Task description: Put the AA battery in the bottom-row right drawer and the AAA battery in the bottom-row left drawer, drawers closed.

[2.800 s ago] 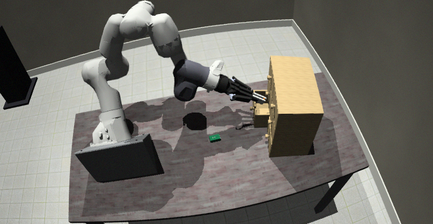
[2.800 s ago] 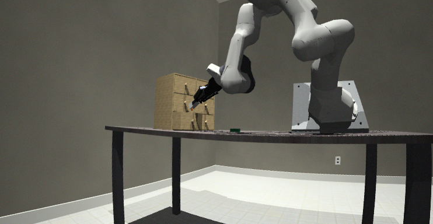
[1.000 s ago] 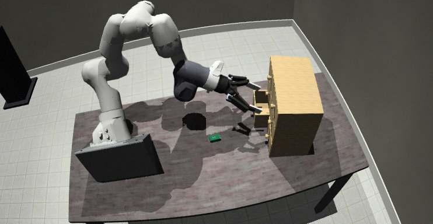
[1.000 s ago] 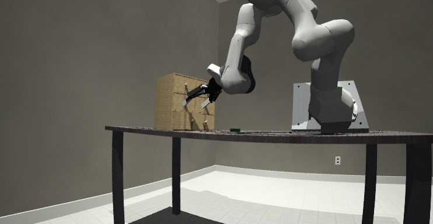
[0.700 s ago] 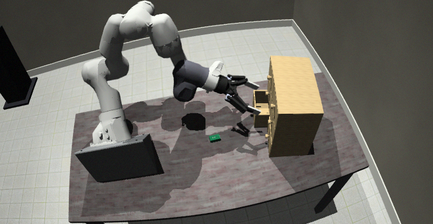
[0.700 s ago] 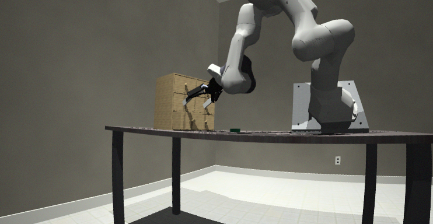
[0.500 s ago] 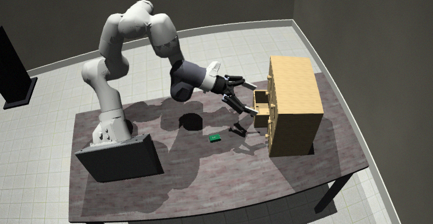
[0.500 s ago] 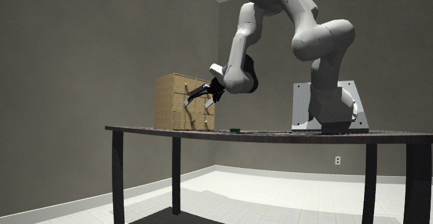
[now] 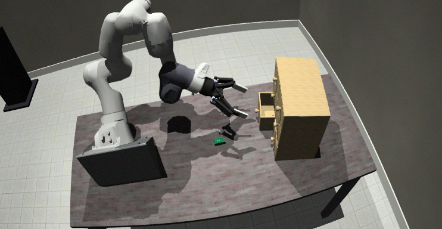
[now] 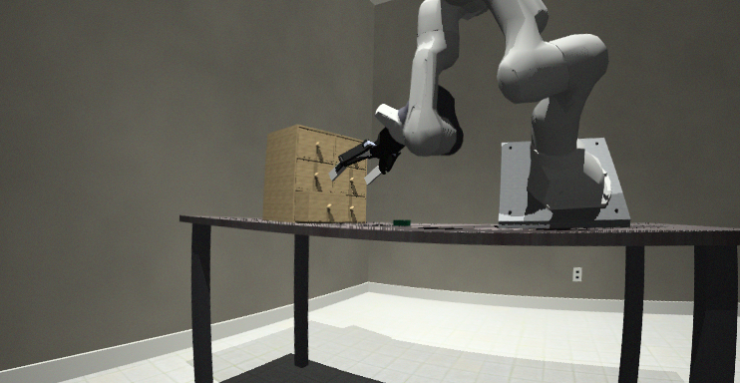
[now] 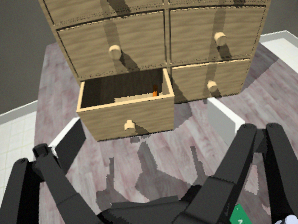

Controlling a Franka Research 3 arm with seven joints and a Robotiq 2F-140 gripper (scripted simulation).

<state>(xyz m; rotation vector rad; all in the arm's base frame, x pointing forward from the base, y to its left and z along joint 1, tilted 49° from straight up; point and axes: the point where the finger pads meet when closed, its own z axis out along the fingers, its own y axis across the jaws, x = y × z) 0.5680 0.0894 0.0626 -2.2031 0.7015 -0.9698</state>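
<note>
The small wooden chest (image 9: pixel 299 87) (image 10: pixel 279 173) (image 11: pixel 167 35) stands upright. Its bottom left drawer (image 9: pixel 266 123) (image 11: pixel 105 122) is pulled partly out; the bottom right drawer (image 11: pixel 190 82) looks pushed in. In the wrist view, a small orange part of a battery (image 11: pixel 155 92) shows inside the open drawer near its right wall; the rest is hidden and its size cannot be told. No other battery can be made out. My gripper (image 9: pixel 244 101) (image 10: pixel 353 176) (image 11: pixel 144 119) is wide open and empty, in front of the chest and above the table, short of the open drawer in the top view.
A small green box (image 9: pixel 219 141) (image 10: pixel 401 222) (image 11: pixel 240 216) lies on the table (image 9: pixel 222 190) in front of the chest, below and to the right of my gripper. The upper drawers look pushed in, with knobs sticking out of the front. The open drawer's front juts towards the arm.
</note>
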